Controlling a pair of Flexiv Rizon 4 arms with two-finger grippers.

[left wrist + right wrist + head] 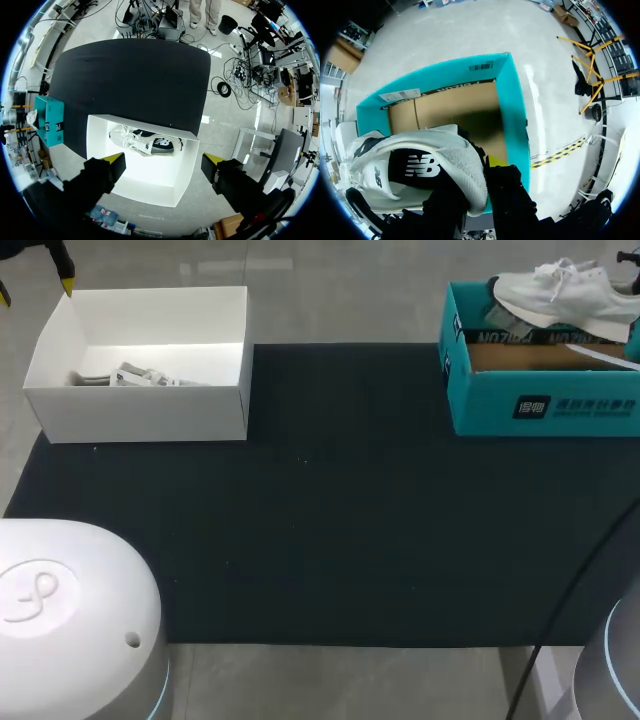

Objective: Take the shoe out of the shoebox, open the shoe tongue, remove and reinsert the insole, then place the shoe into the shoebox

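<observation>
A white sneaker [565, 295] with a black logo patch hangs over the open teal shoebox [545, 405] at the back right. My right gripper [482, 169] is shut on the heel end of this sneaker [415, 167], one yellow tip showing beside the heel. Below it the teal shoebox [515, 115] shows its bare cardboard floor. My left gripper [165, 164] is open high above a white box [185, 165], which holds a second white sneaker [145, 142] standing on its sole. In the head view the left gripper [35, 285] is at the far left corner, behind the white box [140, 410].
A black mat [340, 530] covers the table between the two boxes. A dark cable [570, 610] runs across the front right corner. The arms' white bases [70, 620] stand at the front corners.
</observation>
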